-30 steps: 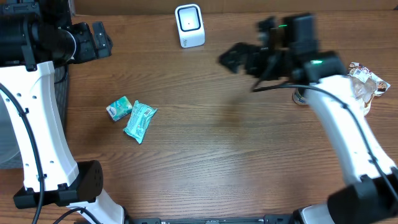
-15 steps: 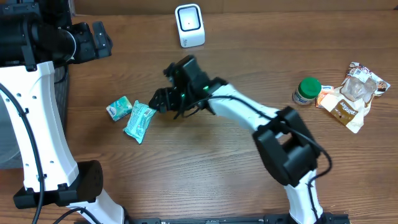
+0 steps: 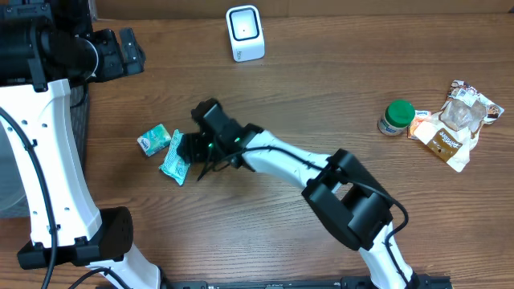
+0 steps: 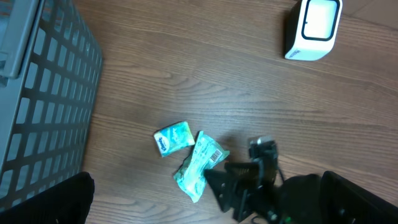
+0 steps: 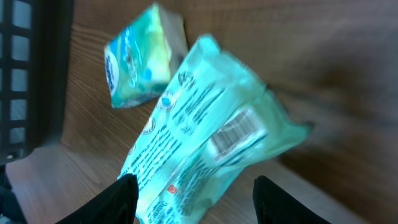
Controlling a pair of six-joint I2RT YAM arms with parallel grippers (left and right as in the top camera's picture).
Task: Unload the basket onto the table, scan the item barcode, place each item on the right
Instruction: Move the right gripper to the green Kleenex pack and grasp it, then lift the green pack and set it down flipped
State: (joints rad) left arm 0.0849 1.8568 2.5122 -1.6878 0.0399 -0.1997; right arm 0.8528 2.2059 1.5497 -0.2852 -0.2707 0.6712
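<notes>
A long teal packet lies left of centre on the wooden table, its barcode facing up. A smaller teal packet sits just to its left. The white scanner stands at the back centre. My right gripper is down over the long packet, its jaws straddling it. The left fingertip is against the wrapper and the right one stands a little off it. My left gripper hovers high at the back left, wide open and holding nothing, looking down on both packets.
A green-lidded jar and crumpled snack wrappers lie at the far right. A grey mesh basket borders the table's left side, close to the small packet.
My right arm has swept from the back right across the table to the long teal packet, and its jaws have narrowed around it. The left arm has stayed still.
</notes>
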